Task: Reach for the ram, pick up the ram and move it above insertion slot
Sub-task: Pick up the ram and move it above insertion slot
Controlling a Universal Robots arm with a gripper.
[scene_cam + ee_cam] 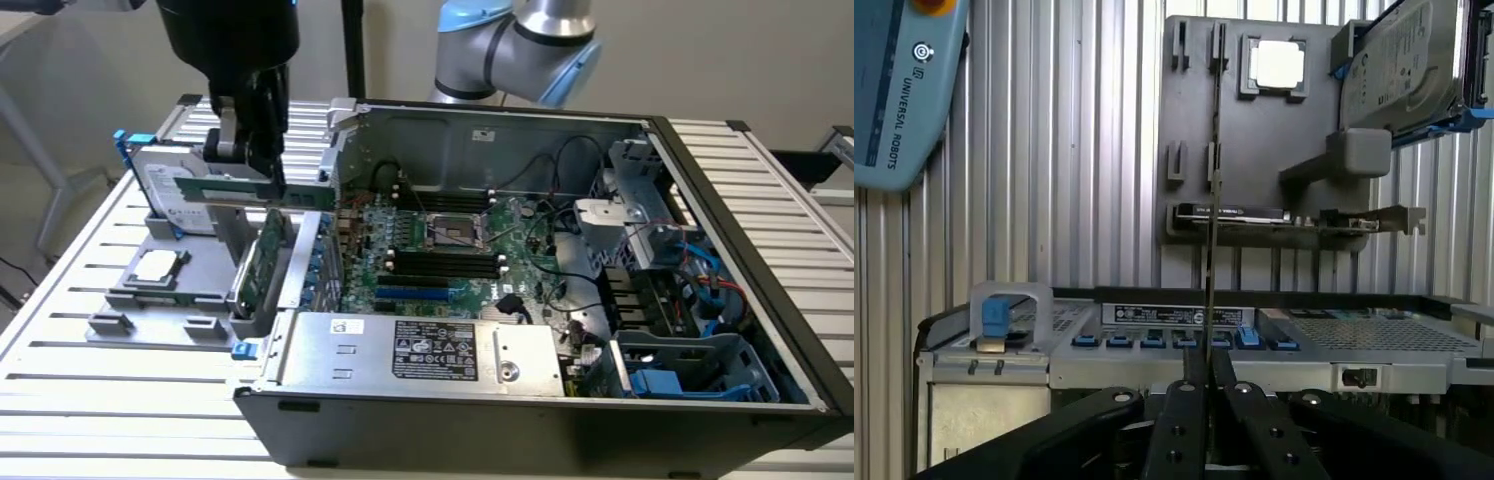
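Green and flat, the ram (258,192) sits clamped edge-on between my gripper (254,165) fingers (1179,425), which are closed on its upper edge. I see it lifted above the grey holder tray (147,300), beside the open computer case (534,400).

Likely robotics lab: slatted aluminium bench (80,400), open PC case (747,300), teach pendant (899,90).
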